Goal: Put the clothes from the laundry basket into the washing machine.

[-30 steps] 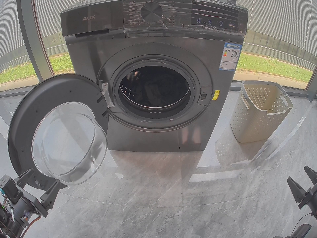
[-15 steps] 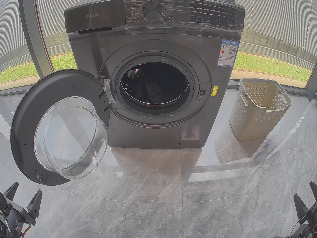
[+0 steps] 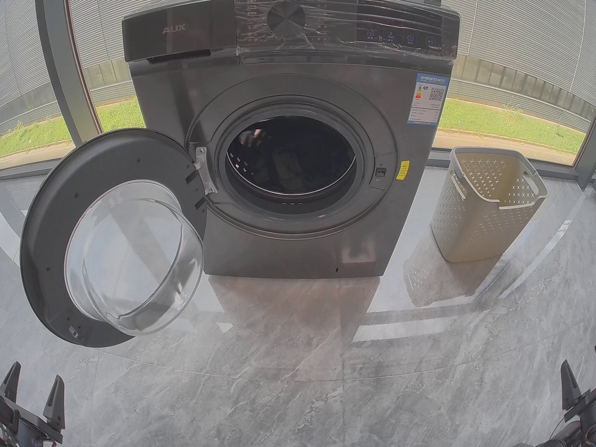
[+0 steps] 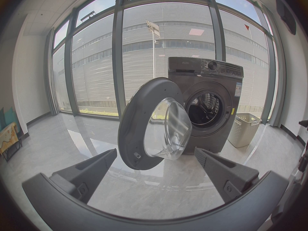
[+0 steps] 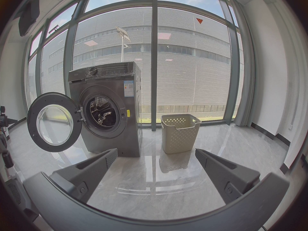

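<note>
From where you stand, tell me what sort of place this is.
Likely a staged laundry corner in a large glass-walled room: a washing machine, a laundry basket beside it, and floor-to-ceiling windows behind.

The left hand (image 4: 155, 151) and right hand (image 5: 156, 151) are showing dark grey wedge-shaped fingers (image 5: 231, 177), each carrying one round screw.

This looks like a bare test room in a commercial building, not a home. Beyond the left gripper's (image 4: 155, 151) fingers (image 4: 86, 174), a washing machine (image 4: 207, 76) stands beside a laundry basket on a polished grey stone floor (image 4: 64, 138), backed by floor-to-ceiling windows (image 4: 96, 64) facing a big ribbed building (image 4: 189, 45). The walls (image 4: 29, 77) are plain white.
</note>
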